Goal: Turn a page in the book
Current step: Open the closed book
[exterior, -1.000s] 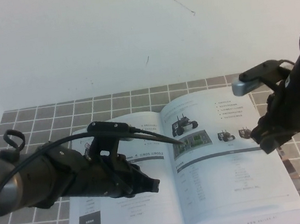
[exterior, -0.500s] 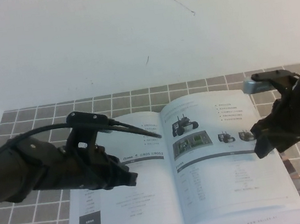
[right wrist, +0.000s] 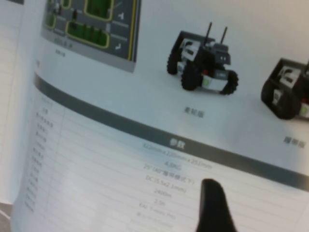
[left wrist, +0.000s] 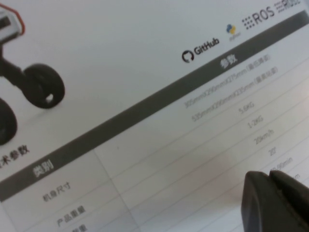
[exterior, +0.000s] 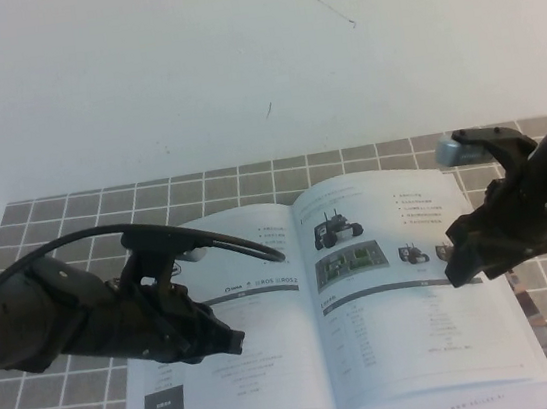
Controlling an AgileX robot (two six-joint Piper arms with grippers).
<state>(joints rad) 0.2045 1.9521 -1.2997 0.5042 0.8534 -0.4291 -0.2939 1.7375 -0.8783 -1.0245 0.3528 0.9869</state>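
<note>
Glossy flat page [exterior: 419, 316]; right tool [exterior: 460, 266] open above, left tool [exterior: 226, 344] unclear.

On the left-hand leaf [left wrist: 145, 96] of the book [exterior: 318, 310] I read "GitHub" beside its round logo and "ROS" behind a dot grid, both above a grey bar, while the page [right wrist: 145, 145] carries small table print I cannot make out.
</note>
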